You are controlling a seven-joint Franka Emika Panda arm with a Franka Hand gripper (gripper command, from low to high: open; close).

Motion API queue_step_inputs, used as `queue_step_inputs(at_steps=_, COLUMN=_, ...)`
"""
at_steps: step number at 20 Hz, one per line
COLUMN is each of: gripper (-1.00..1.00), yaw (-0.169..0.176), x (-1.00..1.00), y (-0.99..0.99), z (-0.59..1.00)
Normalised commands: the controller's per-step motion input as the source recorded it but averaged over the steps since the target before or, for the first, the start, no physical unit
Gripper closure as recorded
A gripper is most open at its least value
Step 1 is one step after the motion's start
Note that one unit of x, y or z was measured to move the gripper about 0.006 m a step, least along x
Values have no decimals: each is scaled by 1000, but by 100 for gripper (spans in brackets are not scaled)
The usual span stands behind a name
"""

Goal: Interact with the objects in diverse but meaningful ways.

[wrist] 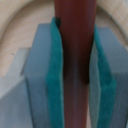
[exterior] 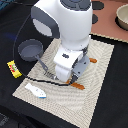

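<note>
Reading from the exterior view's left, a yellow packet [exterior: 14,69] with red marks lies on the black table surface [exterior: 12,107], off the mat; beside it, at the mat's corner, rests a grey-blue saucepan [exterior: 30,50] whose long handle [exterior: 44,65] reaches in under the arm. Nearer the camera a white-and-blue fish [exterior: 36,90] lies flat on the striped beige placemat [exterior: 97,85]. The white arm [exterior: 65,30] fills the middle of the mat and hides most of the gripper [exterior: 74,76] from outside. Orange-brown ends [exterior: 78,85] protrude below it and another at its right side; whether they belong to the held piece cannot be told. No tomato is visible. At the far right stands a beige bowl [exterior: 122,17] on a pinkish board. In the wrist view the gripper [wrist: 75,85] is closed to a narrow gap, its teal pads [wrist: 54,80] pressed against both sides of a reddish-brown sausage [wrist: 74,55] that runs lengthwise between them, touching each pad; a pale curved rim shows beyond. As a judgement, the sausage is a light, stiff, smooth toy cylinder: it should lift with little force but may swivel or slip along its axis, so a hold near mid-length, across the round section, is the safest. Whether it is off the mat yet cannot be told.
</note>
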Motion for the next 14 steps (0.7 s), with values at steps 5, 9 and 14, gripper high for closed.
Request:
queue_step_inputs(at_steps=5, gripper=100, yaw=1, x=215, y=327, z=640)
queue_step_inputs(at_steps=9, gripper=100, yaw=2, x=153, y=425, z=1000)
queue_step_inputs(at_steps=14, gripper=100, yaw=5, x=256, y=621, z=1000)
